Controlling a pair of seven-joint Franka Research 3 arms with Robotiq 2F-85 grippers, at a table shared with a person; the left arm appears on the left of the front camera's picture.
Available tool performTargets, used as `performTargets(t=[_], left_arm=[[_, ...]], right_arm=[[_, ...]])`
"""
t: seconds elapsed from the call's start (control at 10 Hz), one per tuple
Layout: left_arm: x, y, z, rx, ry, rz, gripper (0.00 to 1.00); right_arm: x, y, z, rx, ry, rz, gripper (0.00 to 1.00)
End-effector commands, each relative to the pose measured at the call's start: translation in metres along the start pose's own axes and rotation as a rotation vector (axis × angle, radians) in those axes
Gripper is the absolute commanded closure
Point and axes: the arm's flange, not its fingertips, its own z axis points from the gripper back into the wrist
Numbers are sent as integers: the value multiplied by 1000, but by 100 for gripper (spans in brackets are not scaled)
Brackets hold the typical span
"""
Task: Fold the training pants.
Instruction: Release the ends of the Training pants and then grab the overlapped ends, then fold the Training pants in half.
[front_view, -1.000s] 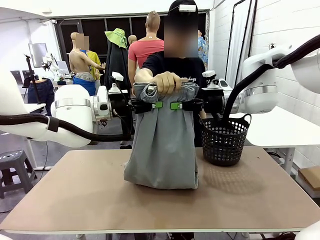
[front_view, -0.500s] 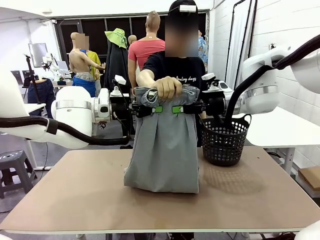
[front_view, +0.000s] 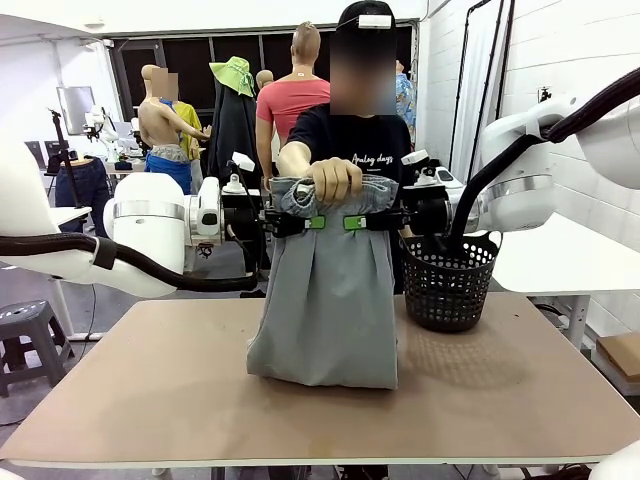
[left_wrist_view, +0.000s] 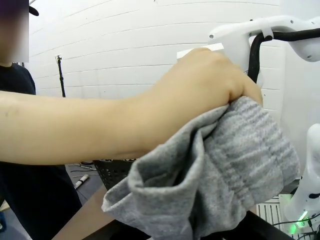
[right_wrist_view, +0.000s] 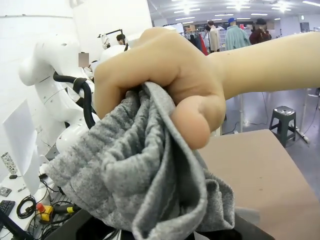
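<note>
The light grey training pants (front_view: 328, 300) hang upright over the table, their lower end resting on the tabletop. A person's hand (front_view: 336, 179) grips the bunched waistband at the top middle. My left gripper (front_view: 310, 222) is shut on the waistband's left part, and my right gripper (front_view: 355, 222) is shut on its right part, both just under the hand. The left wrist view shows the gathered grey waistband (left_wrist_view: 225, 175) close up beneath the hand (left_wrist_view: 200, 85). From the right wrist camera, the same fabric (right_wrist_view: 135, 185) is bunched under the fist (right_wrist_view: 160, 80).
A black mesh basket (front_view: 447, 280) stands on the table (front_view: 150, 390) right of the pants, close under my right arm. The person stands at the far edge behind the pants. A stool (front_view: 25, 335) sits off the table's left side.
Both grippers have closed on the waistband and moved slightly down. The pants have settled a little lower, and the person's hand stays on top.
</note>
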Motion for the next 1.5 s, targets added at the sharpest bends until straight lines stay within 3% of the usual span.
performTargets(t=[0.0,1.4], left_arm=[[1,-1,1,-3,-4,-4,100],[1,-1,1,-3,-4,-4,100]], right_arm=[[2,2,0,2,0,5,100],[2,2,0,2,0,5,100]])
